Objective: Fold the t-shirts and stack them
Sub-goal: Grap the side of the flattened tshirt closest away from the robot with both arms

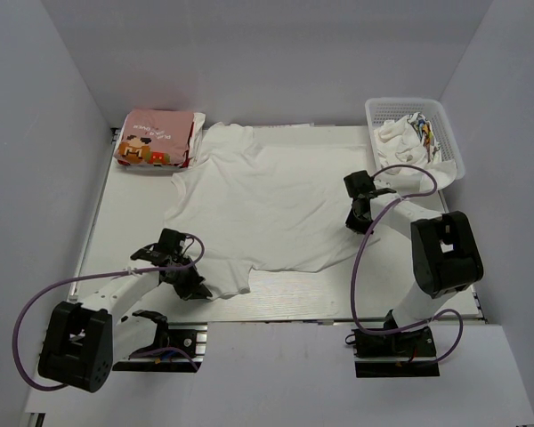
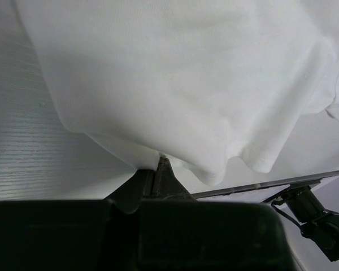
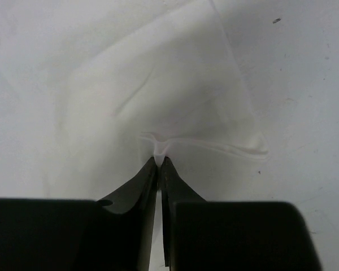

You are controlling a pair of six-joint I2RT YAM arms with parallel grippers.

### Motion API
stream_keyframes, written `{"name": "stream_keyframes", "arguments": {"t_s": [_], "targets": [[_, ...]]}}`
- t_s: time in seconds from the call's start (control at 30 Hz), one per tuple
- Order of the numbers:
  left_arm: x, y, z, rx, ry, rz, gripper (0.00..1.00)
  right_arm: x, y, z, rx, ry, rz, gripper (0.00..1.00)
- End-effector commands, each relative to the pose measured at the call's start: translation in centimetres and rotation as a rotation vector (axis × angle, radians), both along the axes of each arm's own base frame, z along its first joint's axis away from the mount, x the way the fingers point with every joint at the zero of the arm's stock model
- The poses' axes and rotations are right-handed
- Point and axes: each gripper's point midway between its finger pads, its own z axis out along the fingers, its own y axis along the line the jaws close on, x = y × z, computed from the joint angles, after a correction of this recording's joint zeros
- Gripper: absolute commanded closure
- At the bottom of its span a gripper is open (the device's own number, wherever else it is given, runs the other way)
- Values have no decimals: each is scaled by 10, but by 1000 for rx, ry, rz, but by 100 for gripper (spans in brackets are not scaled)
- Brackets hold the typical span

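Observation:
A large white t-shirt (image 1: 267, 200) lies spread across the middle of the table. My left gripper (image 1: 196, 286) is shut on its near left edge; the left wrist view shows the cloth (image 2: 175, 79) pinched at the fingertips (image 2: 163, 162). My right gripper (image 1: 358, 213) is shut on the shirt's right edge, and the right wrist view shows a fold of white cloth (image 3: 158, 101) pinched at the tips (image 3: 160, 158). A folded pink t-shirt (image 1: 158, 138) with an orange-brown cartoon print sits at the far left corner.
A white plastic lattice basket (image 1: 400, 108) at the far right holds more crumpled white cloth (image 1: 409, 138). White walls enclose the table on three sides. The table's front edge (image 1: 276, 318) runs just behind the arm bases.

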Motion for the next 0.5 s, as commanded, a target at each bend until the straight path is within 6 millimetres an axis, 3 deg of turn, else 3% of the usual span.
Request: {"name": "stream_keyframes", "arguments": {"t_s": [0.0,0.13,0.23,0.3,0.47], "targets": [[2,6,-1,36,-31,-6,100,3,-5,21,-17,-47,-36,90],[6,7,10,39,-59,-2,100,-19,-19,35,-54,-48,-61,92],[10,8,20,40,-98,-7,100,-41,-26,26,-72,-6,-62,92],[14,7,25,36,-125,-15,100,-46,-28,36,-58,-35,-70,92],[19,2,36,15,-149,-40,100,-78,-34,30,-42,-18,-71,96]]}}
